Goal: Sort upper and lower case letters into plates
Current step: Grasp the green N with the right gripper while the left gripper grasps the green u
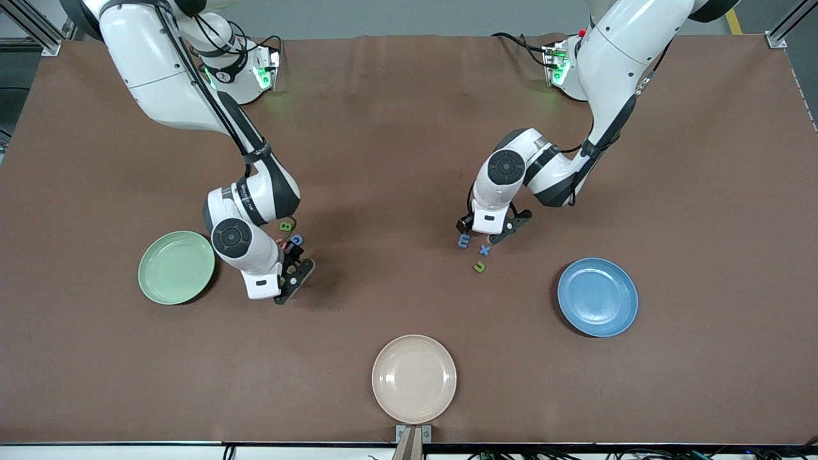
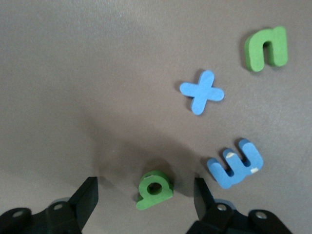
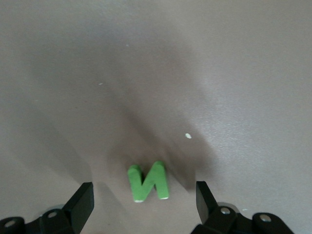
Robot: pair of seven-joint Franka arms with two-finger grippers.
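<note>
The pale green plate [image 1: 177, 267] lies toward the right arm's end of the table and the blue plate [image 1: 597, 297] toward the left arm's end; both are empty. My left gripper [image 1: 476, 230] is open and low over a small green letter [image 2: 155, 190], which lies between its fingers [image 2: 87, 196]. A blue E [image 2: 235, 164], a blue x [image 2: 201, 92] and a green n [image 2: 266, 47] lie beside it; they show in the front view as the E [image 1: 464, 240], x [image 1: 485, 250] and u [image 1: 479, 267]. My right gripper [image 1: 263, 291] is open, low over a green N [image 3: 148, 182].
A beige plate [image 1: 414, 378] sits empty at the table edge nearest the front camera. A green letter [image 1: 285, 225] and a blue letter [image 1: 296, 240] lie beside the right arm's wrist, with a reddish piece partly hidden next to them.
</note>
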